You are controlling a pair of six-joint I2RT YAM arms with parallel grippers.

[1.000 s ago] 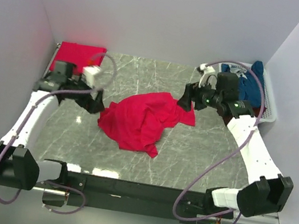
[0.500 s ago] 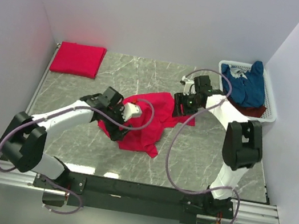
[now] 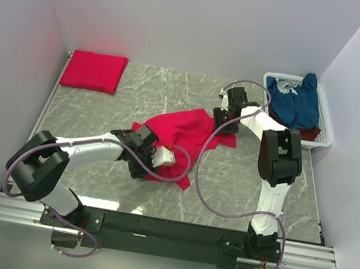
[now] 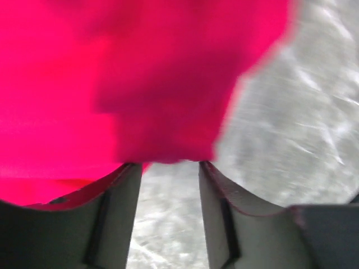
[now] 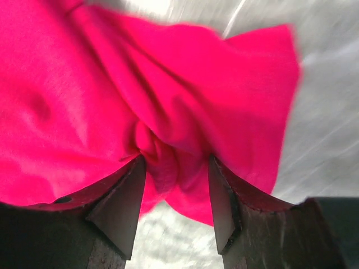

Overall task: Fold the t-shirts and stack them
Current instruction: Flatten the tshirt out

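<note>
A crumpled bright red t-shirt (image 3: 180, 141) lies in the middle of the marble table (image 3: 248, 181). My left gripper (image 3: 141, 164) sits low at its near-left edge. In the left wrist view the left gripper (image 4: 170, 163) is open, the shirt's hem (image 4: 168, 112) just at the fingertips and bare marble between the jaws. My right gripper (image 3: 219, 121) is at the shirt's far-right corner. In the right wrist view the right gripper (image 5: 175, 159) stands open around a bunched fold of the shirt (image 5: 162, 162). A folded red t-shirt (image 3: 94, 71) lies at the back left.
A white basket (image 3: 325, 136) at the back right holds a navy blue t-shirt (image 3: 297, 103) with darker red cloth (image 3: 309, 131) under it. White walls close in the table on the left, back and right. Cables loop from both arms over the table.
Both arms have swung in from the sides onto the crumpled shirt. The left gripper has moved toward the near edge of the cloth. Both pairs of jaws have narrowed.
</note>
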